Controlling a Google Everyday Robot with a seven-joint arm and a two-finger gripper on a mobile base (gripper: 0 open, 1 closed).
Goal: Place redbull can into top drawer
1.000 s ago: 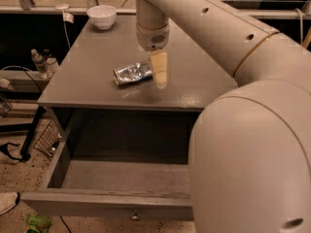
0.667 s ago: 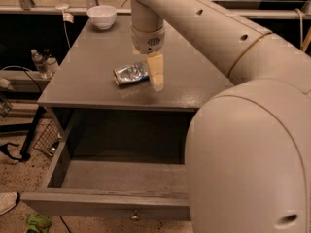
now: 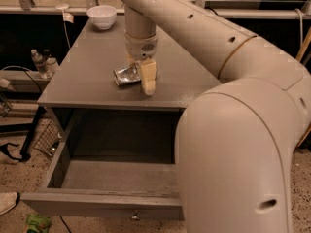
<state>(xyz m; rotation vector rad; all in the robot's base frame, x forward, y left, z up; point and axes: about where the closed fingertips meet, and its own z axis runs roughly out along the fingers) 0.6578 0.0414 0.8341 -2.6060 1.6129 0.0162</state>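
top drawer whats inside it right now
Nothing shows on the visible floor of the open top drawer; its right part is hidden behind the robot's arm. The redbull can lies on the cabinet top, at the gripper.

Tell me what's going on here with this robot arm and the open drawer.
A one-armed robot is working on putting the redbull can into the top drawer. The can lies on its side on the grey cabinet top, and the gripper is down right at it, on the can's right end. The drawer is pulled wide open below, and the can is not in it yet. A white bowl sits at the far corner of the top.
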